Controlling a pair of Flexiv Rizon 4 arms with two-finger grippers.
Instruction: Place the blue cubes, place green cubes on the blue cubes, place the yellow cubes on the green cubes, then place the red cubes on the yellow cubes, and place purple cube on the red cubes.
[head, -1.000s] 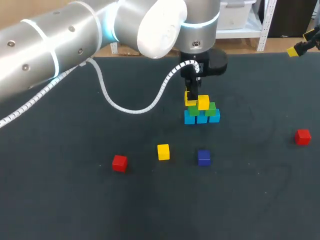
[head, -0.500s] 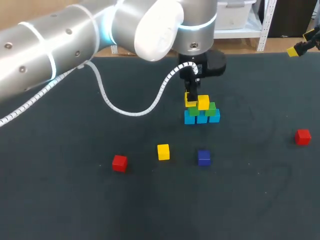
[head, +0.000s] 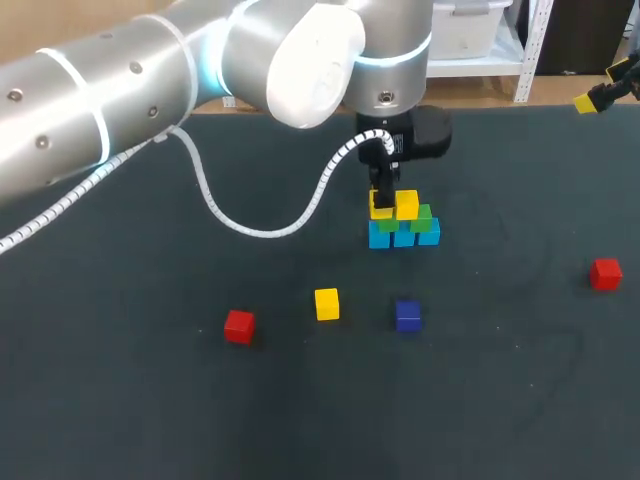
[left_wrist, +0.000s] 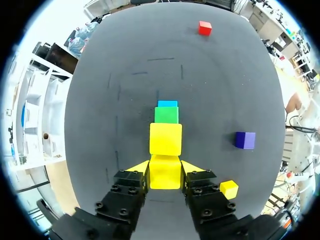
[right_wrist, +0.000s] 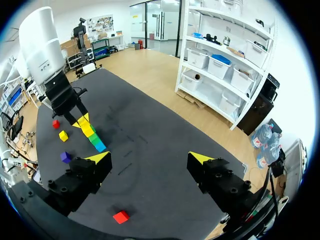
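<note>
The yellow layer is in hand: the left gripper has its jaws closed on a yellow cube, both yellow tips pressed to its sides, and holds it at the stack, touching a second yellow cube just ahead of it. In the head view that stack shows a row of blue cubes on the table, green cubes on them, and the two yellow ones on top. Whether the gripped cube sits fully on green cannot be told from here. If it does, the next move is probably to part the fingers and lift straight up, without nudging the neighbouring yellow cube. A loose yellow cube, a red cube, another red cube and the purple cube lie well apart from the stack, not yet placed. The right gripper hangs off to the side, jaws wide apart and holding nothing.
</note>
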